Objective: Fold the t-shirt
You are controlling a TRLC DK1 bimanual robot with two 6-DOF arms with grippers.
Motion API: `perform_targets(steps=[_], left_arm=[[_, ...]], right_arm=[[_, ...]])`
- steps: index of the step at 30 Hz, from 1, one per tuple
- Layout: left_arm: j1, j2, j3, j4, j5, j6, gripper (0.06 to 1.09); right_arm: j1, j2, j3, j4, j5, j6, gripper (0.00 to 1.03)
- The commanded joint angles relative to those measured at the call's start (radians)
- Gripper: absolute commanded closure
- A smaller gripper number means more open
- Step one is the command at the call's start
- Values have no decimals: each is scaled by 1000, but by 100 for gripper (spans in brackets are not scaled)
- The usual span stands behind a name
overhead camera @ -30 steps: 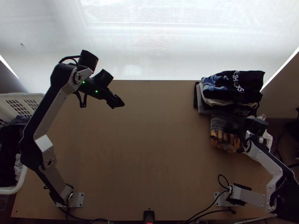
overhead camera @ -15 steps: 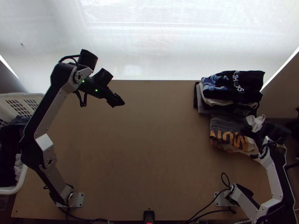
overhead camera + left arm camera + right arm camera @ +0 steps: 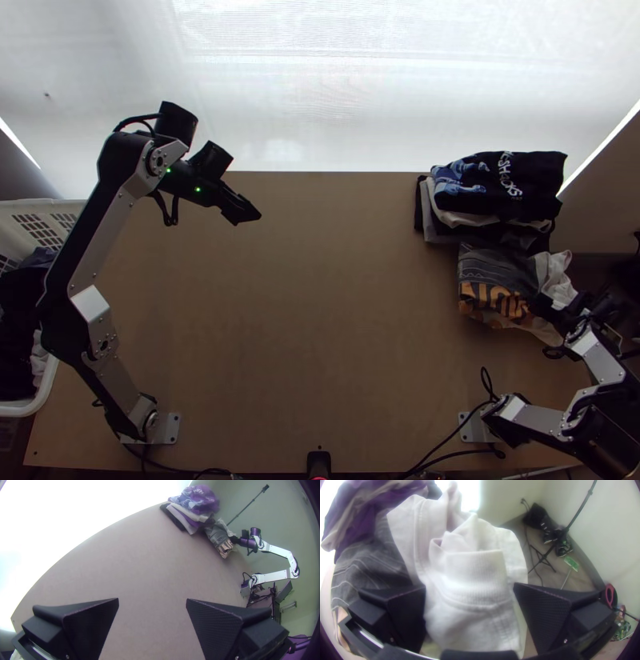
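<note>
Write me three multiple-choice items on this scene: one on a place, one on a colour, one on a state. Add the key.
1. Where is the basket?
A) By the right arm's base
B) Beside the left arm
C) In the table's middle

2. What colour is the ribbed cloth between the fingers of the right gripper?
A) White
B) Red
C) Green

3. How is the left gripper?
A) Shut on nothing
B) Shut on cloth
C) Open

Key:
1: B, the top view has it at the left edge, next to that arm.
2: A, the right wrist view has pale white ribbing there.
3: C, its fingers stand wide apart in the left wrist view.
</note>
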Motion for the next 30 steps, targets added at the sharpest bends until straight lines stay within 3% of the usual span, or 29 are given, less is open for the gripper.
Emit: perform_targets(steps=[1, 3, 7, 12, 16, 30], left_arm=[[5, 1, 1, 1, 6, 6, 10], [2, 1, 1, 1, 6, 6, 10], [-3, 4, 1, 1, 6, 6, 10], [-18, 13, 24, 1, 6, 6, 10], [-28, 33, 60, 1, 5, 3, 10], [-40, 50, 92, -5, 5, -6, 10]], right_arm=[[-41, 33, -4, 6, 13, -8, 7], [-24, -53, 12, -23, 11, 9, 7], [82, -269, 121, -213, 11, 64, 7], [302, -472, 239, -345, 7, 120, 7], [491, -530, 185, -362, -1, 123, 7], [519, -306, 42, -512, -16, 161, 7]])
